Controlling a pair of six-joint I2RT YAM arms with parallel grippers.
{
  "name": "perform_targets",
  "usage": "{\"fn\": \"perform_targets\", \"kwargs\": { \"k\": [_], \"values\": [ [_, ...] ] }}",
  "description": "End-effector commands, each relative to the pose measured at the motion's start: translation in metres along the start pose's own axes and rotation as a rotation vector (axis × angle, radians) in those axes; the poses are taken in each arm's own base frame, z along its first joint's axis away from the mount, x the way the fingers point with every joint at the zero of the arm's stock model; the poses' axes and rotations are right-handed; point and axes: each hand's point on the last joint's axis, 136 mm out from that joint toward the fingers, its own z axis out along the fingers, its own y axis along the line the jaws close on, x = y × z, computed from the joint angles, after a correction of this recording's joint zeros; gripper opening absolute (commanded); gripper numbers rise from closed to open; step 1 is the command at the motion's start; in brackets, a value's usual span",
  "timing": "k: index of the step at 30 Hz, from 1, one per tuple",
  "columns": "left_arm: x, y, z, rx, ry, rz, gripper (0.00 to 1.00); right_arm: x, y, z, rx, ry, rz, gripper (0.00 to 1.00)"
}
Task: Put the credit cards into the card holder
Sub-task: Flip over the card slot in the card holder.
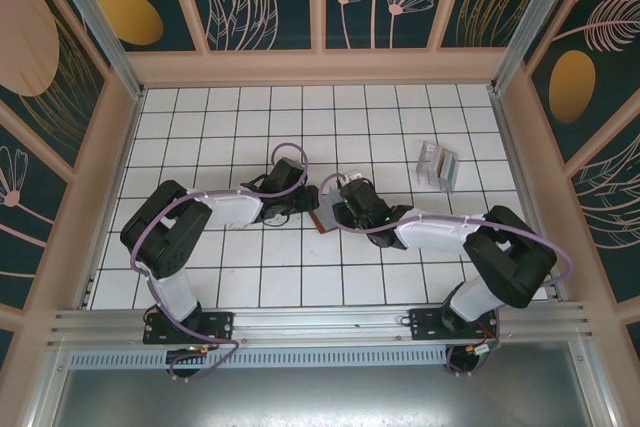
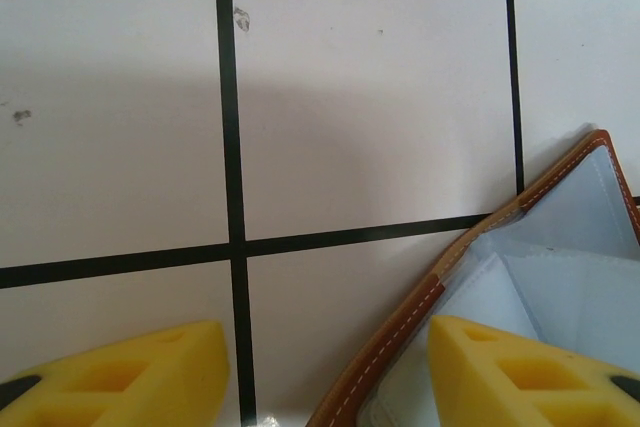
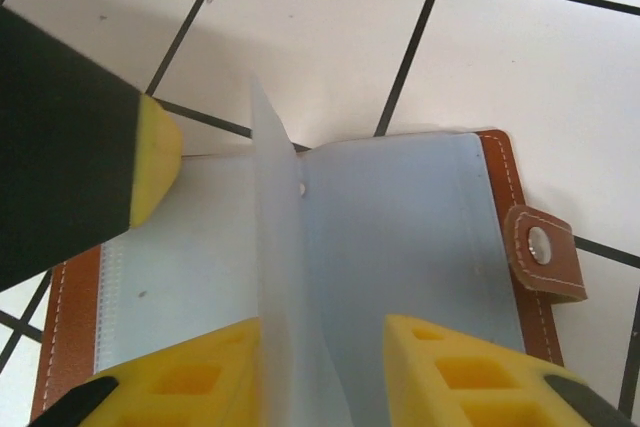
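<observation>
The card holder lies open on the tiles mid-table, between both grippers. In the right wrist view it shows a brown leather rim, a snap tab and pale translucent pockets. My right gripper is open, astride one pocket leaf that stands upright against its left finger. My left gripper is partly open. Its right finger rests on the holder's inside and the brown edge runs between the fingers. That finger's pad sits on the holder's left half. No credit card can be made out.
A translucent grey-white striped packet stands on the tiles to the back right, apart from both arms. Wooden walls ring the white tiled floor, and a metal rail runs along the near edge.
</observation>
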Motion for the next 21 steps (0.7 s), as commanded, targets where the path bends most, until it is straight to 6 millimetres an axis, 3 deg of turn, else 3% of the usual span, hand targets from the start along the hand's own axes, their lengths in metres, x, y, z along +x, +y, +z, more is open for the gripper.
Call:
{"fn": "perform_targets", "kwargs": {
  "k": [1, 10, 17, 21],
  "values": [
    [0.032, 0.016, 0.024, -0.002, 0.087, -0.006, 0.57, -0.001, -0.003, 0.002, -0.038, 0.016, 0.074, 0.32],
    [0.031, 0.014, 0.024, 0.002, 0.087, 0.004, 0.57, -0.003, -0.023, 0.001, -0.017, 0.037, 0.189, 0.3],
    [0.028, 0.016, 0.021, -0.018, 0.079, 0.028, 0.57, -0.01, -0.053, -0.005, 0.075, 0.034, 0.282, 0.47],
    [0.022, 0.013, 0.01, -0.017, 0.055, 0.072, 0.57, -0.034, -0.054, -0.019, 0.077, -0.016, 0.273, 0.53]
  ]
}}
